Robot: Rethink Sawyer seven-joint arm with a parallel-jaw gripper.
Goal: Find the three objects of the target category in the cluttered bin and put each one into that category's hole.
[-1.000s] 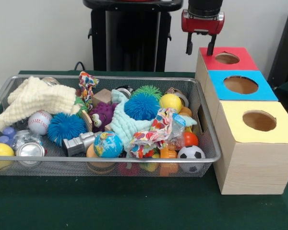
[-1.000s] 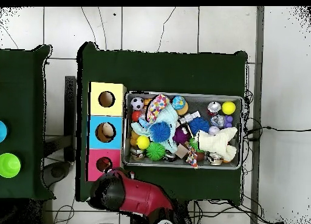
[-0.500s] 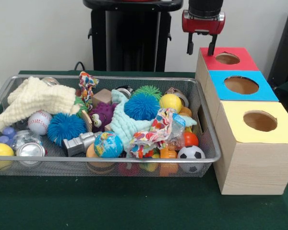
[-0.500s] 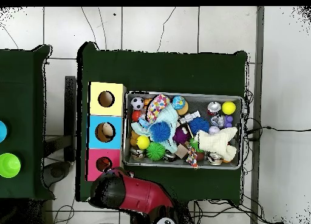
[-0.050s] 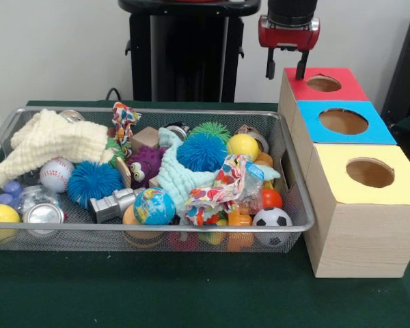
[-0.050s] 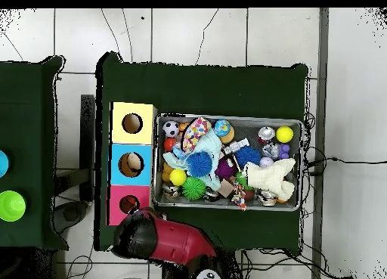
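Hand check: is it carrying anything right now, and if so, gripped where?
Nothing is held. The hand hangs open and empty above the back edge of the red box, its fingers apart with only wall showing between them.

Gripper [image 5: 287, 68] is hardly moving: in the front view it is sitting a touch lower than half a second ago, back about where it was a second ago, just above the red-topped box [image 5: 342, 88] near edge. Overhead, the red arm [image 6: 170, 242] is shifting slightly beside the boxes. Bin contents are not changing.
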